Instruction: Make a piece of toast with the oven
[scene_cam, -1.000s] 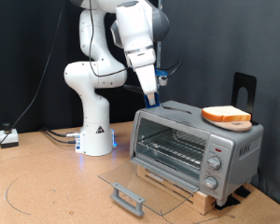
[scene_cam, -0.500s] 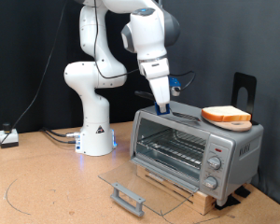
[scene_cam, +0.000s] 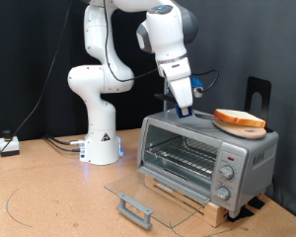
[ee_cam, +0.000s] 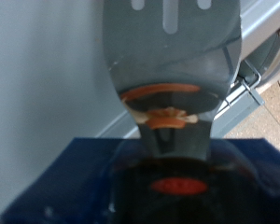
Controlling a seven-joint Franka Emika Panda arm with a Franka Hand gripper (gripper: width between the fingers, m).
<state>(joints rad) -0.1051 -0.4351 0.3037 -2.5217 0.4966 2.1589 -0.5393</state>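
Since a second ago our gripper (scene_cam: pixel 186 113) has swung toward the exterior view's right, holding one grey spatula (ee_cam: pixel 172 56) between closed fingers, nearing one piece of toast (scene_cam: pixel 240 120) atop one open-doored oven (scene_cam: pixel 207 155).

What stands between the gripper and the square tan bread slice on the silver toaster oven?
The held spatula's blade. The gripper is above the silver toaster oven roof, on the exterior view's left of the bread slice; the blade lies between.
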